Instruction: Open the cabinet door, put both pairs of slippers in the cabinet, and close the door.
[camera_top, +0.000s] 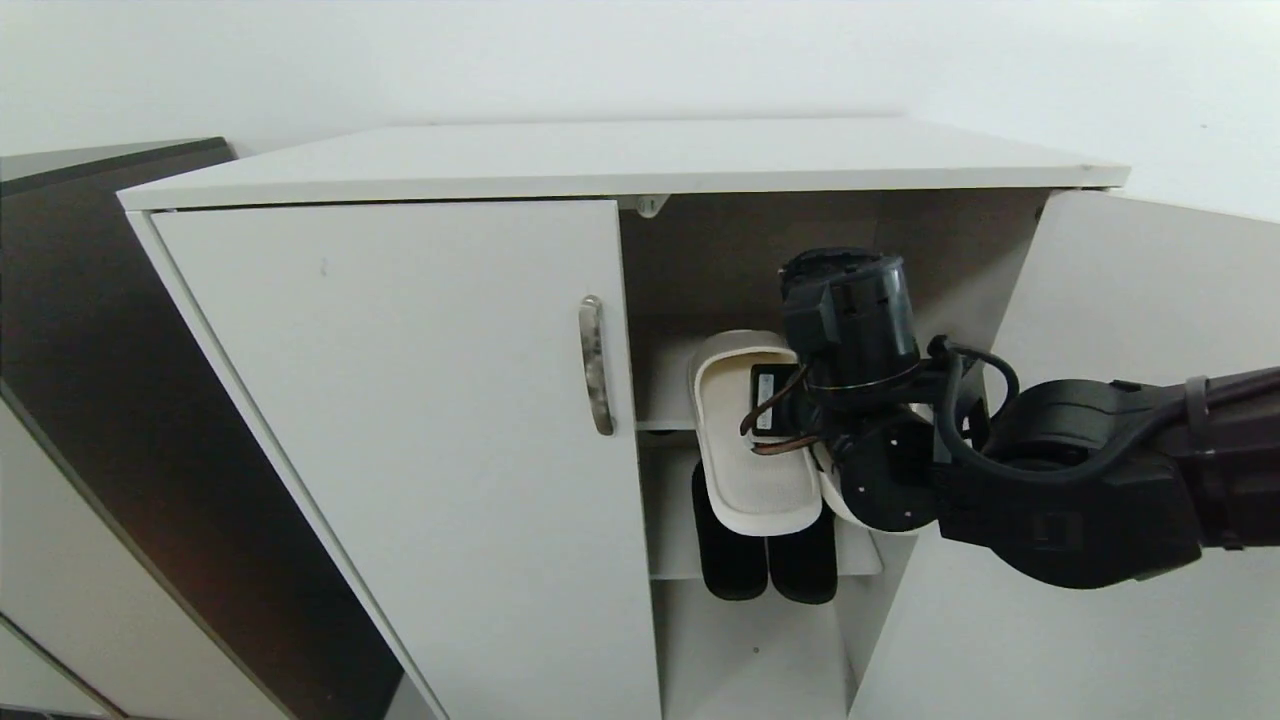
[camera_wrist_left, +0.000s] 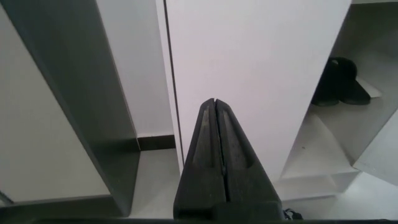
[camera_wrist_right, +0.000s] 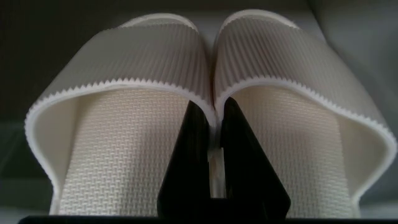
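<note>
The white cabinet has its left door closed and its right door swung open. My right gripper is shut on the pair of white slippers, pinching their two inner edges together. It holds the white slippers inside the opening, tilted, at the level of the upper shelf. A pair of black slippers lies on the shelf below, its heels sticking out past the edge. My left gripper is shut on nothing, low in front of the closed door, with the black slippers off to one side.
A metal handle is on the closed door's inner edge. The bottom compartment has free room. A dark brown panel stands to the left of the cabinet. The open door bounds my right arm on its right.
</note>
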